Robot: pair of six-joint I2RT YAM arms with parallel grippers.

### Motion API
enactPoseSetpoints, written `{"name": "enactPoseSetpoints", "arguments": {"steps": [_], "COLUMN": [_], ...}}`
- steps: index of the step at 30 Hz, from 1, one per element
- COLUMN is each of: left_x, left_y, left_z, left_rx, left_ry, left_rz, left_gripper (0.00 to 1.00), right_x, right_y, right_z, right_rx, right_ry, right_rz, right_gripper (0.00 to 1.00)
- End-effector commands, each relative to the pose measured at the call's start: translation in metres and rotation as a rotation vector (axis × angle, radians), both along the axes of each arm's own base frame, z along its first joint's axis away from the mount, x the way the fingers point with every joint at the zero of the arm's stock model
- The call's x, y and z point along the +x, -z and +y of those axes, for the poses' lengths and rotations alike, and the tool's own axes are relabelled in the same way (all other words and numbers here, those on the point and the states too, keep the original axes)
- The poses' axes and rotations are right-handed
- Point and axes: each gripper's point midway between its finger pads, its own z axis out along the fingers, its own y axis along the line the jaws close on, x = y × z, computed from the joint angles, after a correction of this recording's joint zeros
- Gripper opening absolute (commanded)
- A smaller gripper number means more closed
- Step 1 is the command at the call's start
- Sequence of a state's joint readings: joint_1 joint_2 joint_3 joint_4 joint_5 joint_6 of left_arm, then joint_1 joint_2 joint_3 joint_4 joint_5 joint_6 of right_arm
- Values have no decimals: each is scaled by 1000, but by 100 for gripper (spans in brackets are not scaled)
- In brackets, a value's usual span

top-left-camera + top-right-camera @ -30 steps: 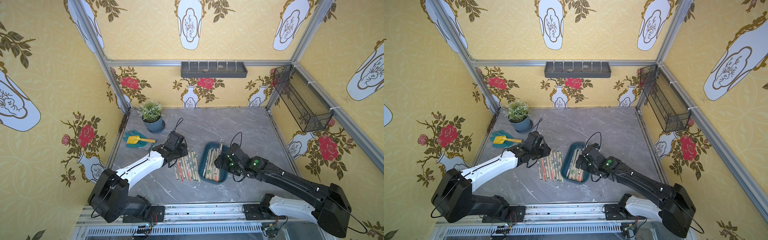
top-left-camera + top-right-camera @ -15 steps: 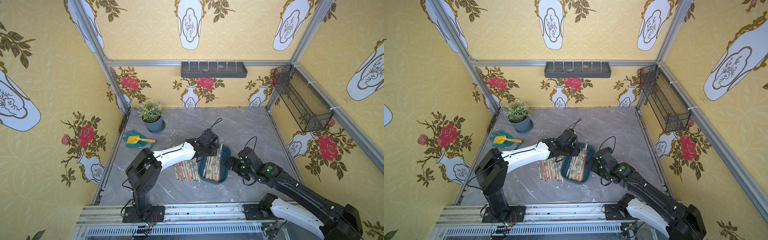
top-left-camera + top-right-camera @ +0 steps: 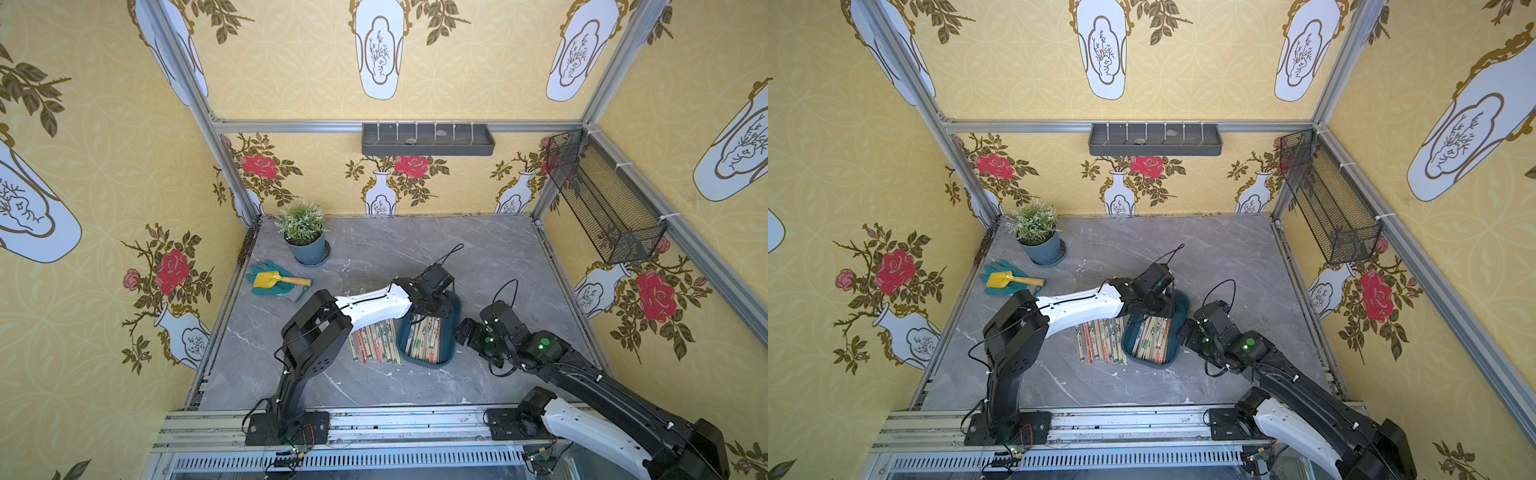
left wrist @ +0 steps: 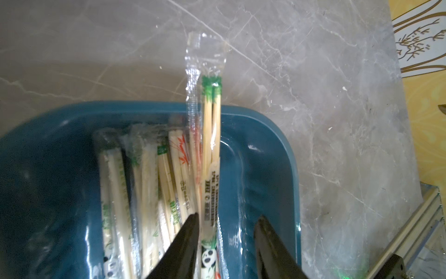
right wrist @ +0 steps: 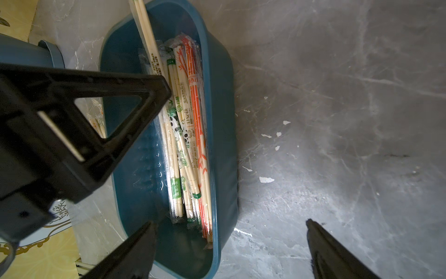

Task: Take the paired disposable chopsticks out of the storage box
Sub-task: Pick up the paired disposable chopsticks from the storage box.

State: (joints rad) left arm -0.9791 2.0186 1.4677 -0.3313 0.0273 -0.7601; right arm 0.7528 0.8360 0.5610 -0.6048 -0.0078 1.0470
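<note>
A good bunch of the paired disposable chopsticks (image 3: pixel 424 337) (image 5: pixel 185 125) is lying lengthwise in the storage box (image 3: pixel 449 332). That's the dark teal tray sitting about mid-worktop, a bit nearer the front edge than the back one. The sleeves are a mix of green, orange and panda prints, with some bare teal floor showing alongside them. One green-topped pair (image 4: pixel 212 120) sticks out over the tray's far rim. There's also a row of sleeved pairs (image 3: pixel 376 343) (image 3: pixel 1100 340) lying flat on the worktop (image 3: pixel 395 257), just beside the tray's left side and roughly parallel to it.

The left gripper (image 4: pixel 226 222) (image 3: pixel 430 311) is down over the far end of the tray with its jaws partway apart. The green-topped pair runs between them, right up against one finger (image 4: pixel 190 232) with a clear gap to the opposite one. As far as I can see, nothing is pinched.

The right gripper (image 5: pixel 229 224) (image 3: pixel 462 332) hangs just beside the tray's right side. Its jaws are spread wide with nothing in them, over bare marble.

Further out, a potted plant (image 3: pixel 305 237) sits in the far left corner. A teal glove (image 3: pixel 259 289) with a yellow trowel (image 3: pixel 270 279) on it lies by the left edge. A grey divided shelf (image 3: pixel 428 145) hangs on the back wall, and a black mesh basket (image 3: pixel 602 203) on the right wall.
</note>
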Motion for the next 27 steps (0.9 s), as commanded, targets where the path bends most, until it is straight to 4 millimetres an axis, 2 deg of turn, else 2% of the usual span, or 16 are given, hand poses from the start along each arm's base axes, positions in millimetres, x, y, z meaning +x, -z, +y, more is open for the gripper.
{"name": "enactPoseSetpoints", "arguments": {"steps": [1,6,11,18,23,27], "left_x": [-5,-6,-6,-4,-1,2], "left_y": [15,22,16,-8,-37,-55], "left_z": [0,2,2,11,24,45], "left_rx": [32,43,36,22,7,7], "left_ry": [12,5,2,-12,-44,-97], "left_rz": [28,41,29,-23,-76,-105], "left_gripper": [43,35,19,1,0,0], "right_x": [1,0,1,4,7,9], "right_y": [-3,-4,-6,-6,-9,-10], "right_z": [1,1,0,4,7,13], "right_rx": [12,8,6,6,3,19], "right_ry": [5,3,4,-1,-9,-16], "right_rz": [-3,-4,-5,-2,-9,-11], "right_gripper": [98,98,97,97,98,97]}}
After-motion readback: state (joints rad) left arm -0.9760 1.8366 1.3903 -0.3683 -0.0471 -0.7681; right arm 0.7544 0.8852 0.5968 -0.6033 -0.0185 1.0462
